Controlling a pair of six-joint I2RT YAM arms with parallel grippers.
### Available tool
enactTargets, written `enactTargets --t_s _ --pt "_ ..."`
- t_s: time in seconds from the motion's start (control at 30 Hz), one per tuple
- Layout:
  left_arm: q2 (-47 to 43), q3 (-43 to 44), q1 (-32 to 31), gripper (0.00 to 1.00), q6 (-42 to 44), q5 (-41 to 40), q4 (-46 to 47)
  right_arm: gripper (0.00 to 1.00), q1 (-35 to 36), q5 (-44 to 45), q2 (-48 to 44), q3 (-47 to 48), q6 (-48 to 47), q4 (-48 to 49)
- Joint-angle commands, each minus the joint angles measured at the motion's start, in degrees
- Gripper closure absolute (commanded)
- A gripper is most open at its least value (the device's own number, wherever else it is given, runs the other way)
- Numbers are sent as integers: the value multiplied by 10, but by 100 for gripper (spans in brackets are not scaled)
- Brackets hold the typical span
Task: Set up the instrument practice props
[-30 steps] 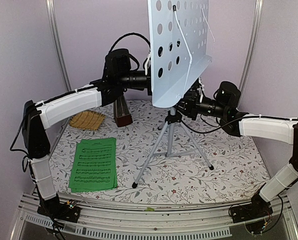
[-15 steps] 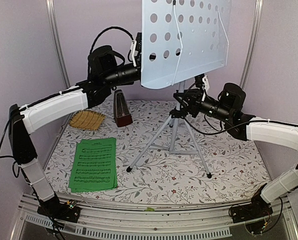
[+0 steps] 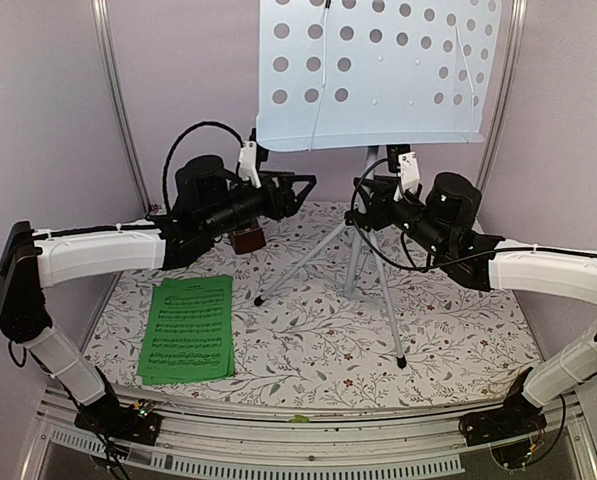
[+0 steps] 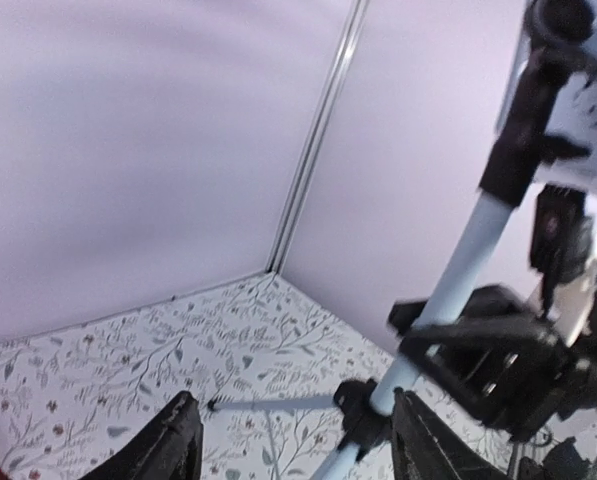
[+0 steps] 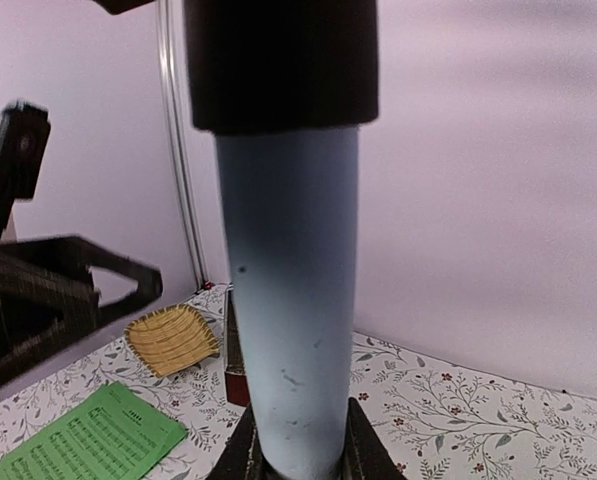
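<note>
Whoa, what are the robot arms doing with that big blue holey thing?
They are setting up a music stand. The right gripper has its jaws clamped on the stand's pole, holding it upright on the table. The left gripper hovers beside it with jaws open, holding nothing. The green booklet lies flat on the table, not on the stand yet.

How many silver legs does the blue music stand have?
3. On the pale blue perforated music stand, the left leg slants toward the green sheet-music booklet, the third leg reaches toward the back, the right leg slants forward-right.
</note>
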Motion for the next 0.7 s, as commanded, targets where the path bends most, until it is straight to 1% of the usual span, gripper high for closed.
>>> enactTargets --t_s 0.0,0.2,0.37,0.5,0.67 --pt "-40 -55 -9 35 -26 -70 57 100 7 129 -9 48 55 59" --pt "-27 -76 -49 35 12 -83 66 100 40 232 28 107 46 29" --pt "-2 -75 -74 38 8 -102 69 100 65 291 69 165 16 4" --pt "20 -72 -83 42 -14 -110 66 100 80 324 98 209 -15 -25" --pt "45 -67 -105 45 -12 -149 57 100 90 351 112 245 0 -70"
